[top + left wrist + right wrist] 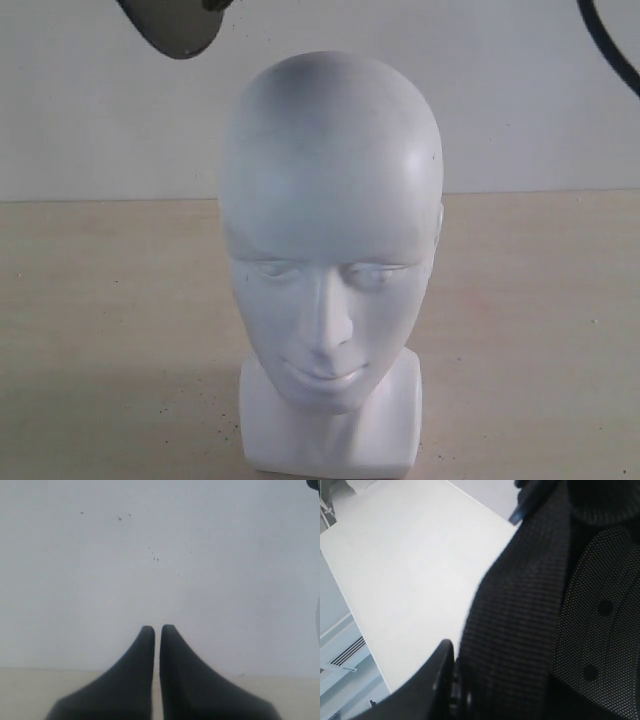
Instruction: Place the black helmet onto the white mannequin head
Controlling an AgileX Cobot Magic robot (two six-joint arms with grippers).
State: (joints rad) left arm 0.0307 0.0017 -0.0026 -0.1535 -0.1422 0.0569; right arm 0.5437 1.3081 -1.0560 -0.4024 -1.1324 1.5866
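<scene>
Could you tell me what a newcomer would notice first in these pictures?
The white mannequin head stands upright on the table, mid-frame in the exterior view, facing the camera. The smoky visor of the black helmet pokes in at that view's top left; its padded lining fills much of the right wrist view.

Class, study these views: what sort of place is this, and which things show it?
Probably an indoor lab or test bench: a pale tabletop, a plain white wall, and a white mannequin head standing on the table.
</scene>
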